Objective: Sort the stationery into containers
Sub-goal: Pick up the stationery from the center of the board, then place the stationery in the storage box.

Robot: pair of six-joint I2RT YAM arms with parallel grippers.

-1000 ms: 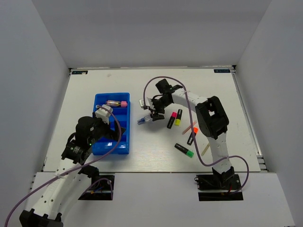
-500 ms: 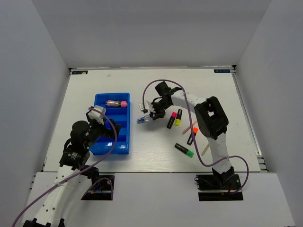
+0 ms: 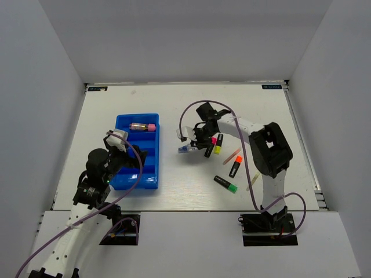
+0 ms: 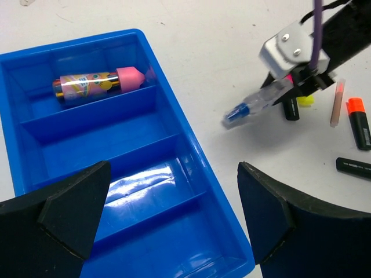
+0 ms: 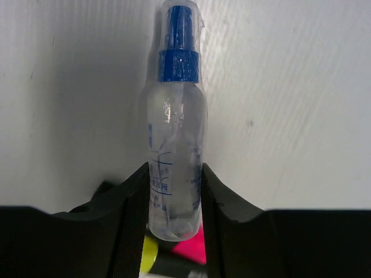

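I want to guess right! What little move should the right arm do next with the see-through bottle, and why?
Probably carry it left, over the blue tray. The right tool is shut on the clear bottle, which is outside the tray, and the tray has empty sections.

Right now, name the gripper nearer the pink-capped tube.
Left gripper, open over the tray's near end, tube at the far end. Right gripper holds the clear bottle outside the tray.
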